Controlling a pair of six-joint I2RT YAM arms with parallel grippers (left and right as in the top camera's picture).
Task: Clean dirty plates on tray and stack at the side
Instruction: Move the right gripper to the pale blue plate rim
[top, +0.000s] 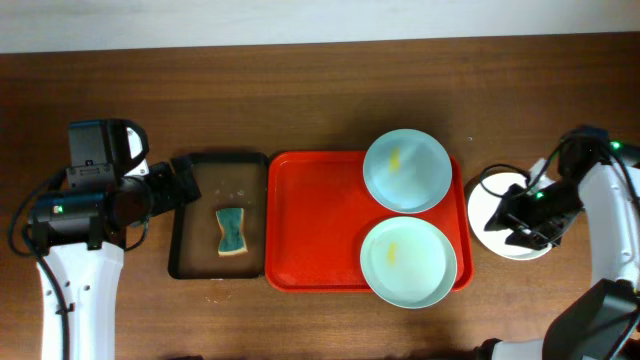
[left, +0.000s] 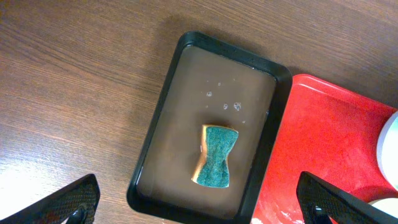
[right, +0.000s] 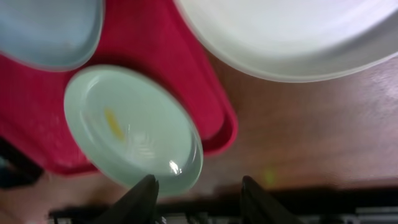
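Overhead: smeared plates (top: 406, 171) sit on the tray (top: 310, 220) left of the right gripper (right: 199, 184). It gapes empty, left gripper (left: 198, 186) too.

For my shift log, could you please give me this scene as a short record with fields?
red tray: mid-table, carrying two plates on its right side
upper plate: pale blue, yellow smear
lower plate: pale green, yellow smear
third plate: white, on the table right of the red tray
black tray: left of the red tray, holding a sponge
left gripper: open, empty, at the black tray's left edge
right gripper: open, empty, by the third plate
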